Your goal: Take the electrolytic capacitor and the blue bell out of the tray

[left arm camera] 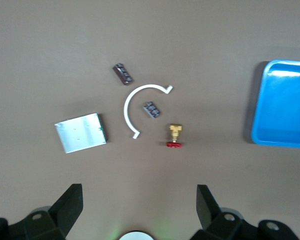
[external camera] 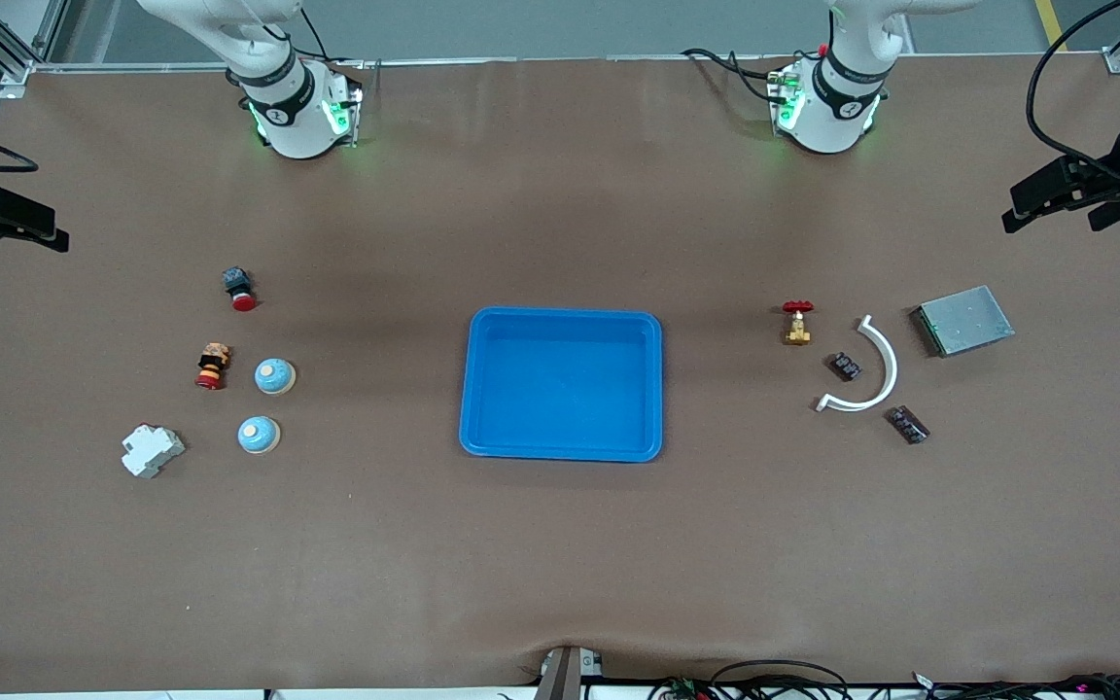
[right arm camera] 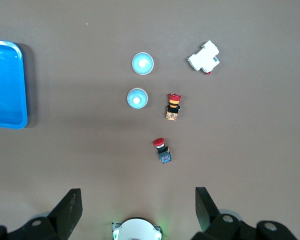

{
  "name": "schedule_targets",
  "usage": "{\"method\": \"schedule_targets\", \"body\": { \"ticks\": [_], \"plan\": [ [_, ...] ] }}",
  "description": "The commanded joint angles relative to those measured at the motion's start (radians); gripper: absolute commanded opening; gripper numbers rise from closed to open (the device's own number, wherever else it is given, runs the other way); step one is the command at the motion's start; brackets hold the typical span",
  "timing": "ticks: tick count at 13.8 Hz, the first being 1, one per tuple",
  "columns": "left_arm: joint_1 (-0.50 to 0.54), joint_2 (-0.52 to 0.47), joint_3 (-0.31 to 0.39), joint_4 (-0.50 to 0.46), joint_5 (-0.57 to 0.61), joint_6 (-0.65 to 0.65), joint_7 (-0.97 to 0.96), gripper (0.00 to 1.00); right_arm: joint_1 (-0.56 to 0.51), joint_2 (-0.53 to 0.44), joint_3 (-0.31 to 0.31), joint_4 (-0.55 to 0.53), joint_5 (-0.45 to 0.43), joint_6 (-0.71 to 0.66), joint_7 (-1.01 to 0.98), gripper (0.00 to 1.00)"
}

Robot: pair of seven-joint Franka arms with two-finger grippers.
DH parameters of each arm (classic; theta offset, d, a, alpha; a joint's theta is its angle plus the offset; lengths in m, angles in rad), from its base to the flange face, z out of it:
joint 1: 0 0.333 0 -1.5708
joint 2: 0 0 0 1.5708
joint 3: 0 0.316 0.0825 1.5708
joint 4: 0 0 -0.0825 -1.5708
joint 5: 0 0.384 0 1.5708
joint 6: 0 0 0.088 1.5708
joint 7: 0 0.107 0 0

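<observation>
Around the blue tray (external camera: 562,443) you have wide bare counter (external camera: 560,564) on every side. Toward the right arm's end, two bells (external camera: 274,376) sit near each other, hemmed by two red-capped buttons (external camera: 213,366) and a white breaker (external camera: 152,451). Toward the left arm's end, one capacitor (external camera: 846,367) lies inside a white arc (external camera: 869,371), with a valve (external camera: 797,323) beside it; another capacitor (external camera: 908,425) lies outside the arc, easier to reach.

Two white jointed arms (external camera: 818,92) with black joint bands and round bases glowing green beside the band; black cables trailing from each base; matte black left gripper (left arm camera: 137,210) and right gripper (right arm camera: 137,210), each with two wedge-shaped fingers (left arm camera: 70,202) and round screw holes in the housing
</observation>
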Motion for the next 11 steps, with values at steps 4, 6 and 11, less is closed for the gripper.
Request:
{"method": "schedule_targets", "body": {
  "ticks": [4,6,11],
  "plan": [
    [0.029,-0.047,-0.053,-0.023,0.049,-0.002,-0.029,1.0,0.073,-0.009,-0.07,0.005,-0.009,-0.004,0.001,1.0],
    [0.03,-0.03,-0.048,0.023,0.058,-0.002,-0.006,1.0,0.077,-0.009,-0.069,0.005,-0.008,-0.004,0.001,1.0],
    [0.033,-0.015,-0.047,0.058,0.041,-0.002,-0.004,1.0,0.067,-0.009,-0.061,0.005,-0.009,0.005,0.001,1.0]
  ]
}}
